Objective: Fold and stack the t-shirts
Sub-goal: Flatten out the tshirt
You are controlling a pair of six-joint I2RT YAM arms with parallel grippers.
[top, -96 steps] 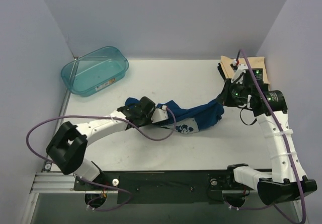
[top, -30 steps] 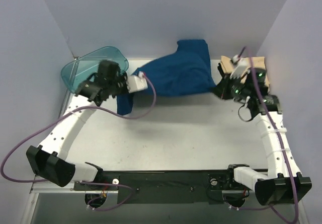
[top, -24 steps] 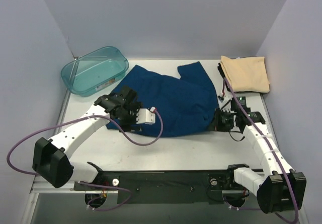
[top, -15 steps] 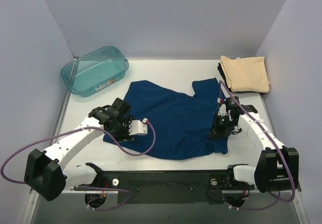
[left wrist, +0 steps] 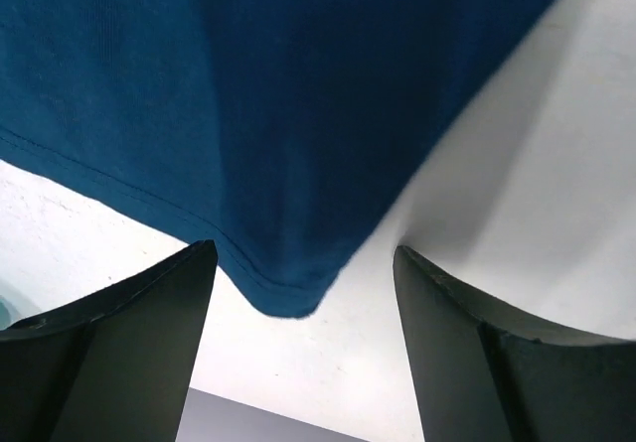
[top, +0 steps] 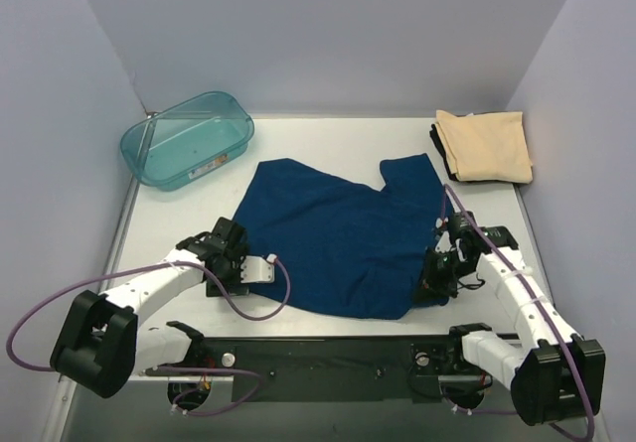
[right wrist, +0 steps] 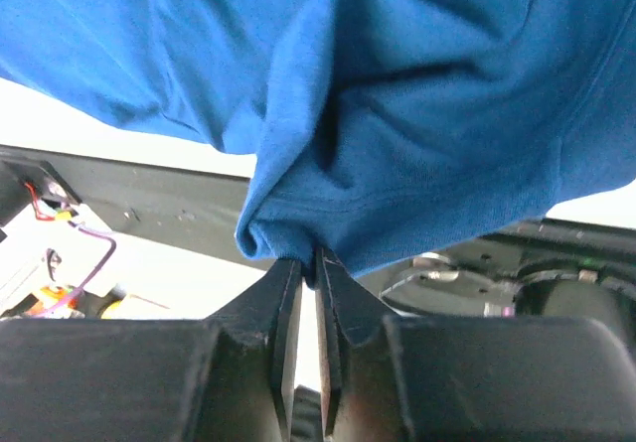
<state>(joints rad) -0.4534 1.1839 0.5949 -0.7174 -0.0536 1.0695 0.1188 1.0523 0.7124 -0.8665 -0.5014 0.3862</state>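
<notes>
The navy blue t-shirt (top: 338, 233) lies spread flat across the middle of the table, its printed graphic not showing. My left gripper (top: 227, 263) sits at the shirt's near-left corner, open; in the left wrist view the hemmed corner (left wrist: 278, 298) rests on the table just ahead of the left gripper (left wrist: 303, 253), between the fingers but not touched. My right gripper (top: 434, 278) is at the near-right corner. In the right wrist view the right gripper (right wrist: 316, 258) pinches a bunched fold of the navy shirt (right wrist: 417, 114). A folded tan t-shirt (top: 485, 144) lies on a black one (top: 440, 146) at the back right.
The translucent teal tub (top: 187, 139) stands empty at the back left. The black base rail (top: 328, 358) runs along the near edge, just under the right gripper's corner of cloth. Purple cables loop beside both arms.
Both arms brought the navy shirt down from the back and drew it flat toward the near edge. The left gripper opened and let go of its corner. The right fingers parted slightly.
</notes>
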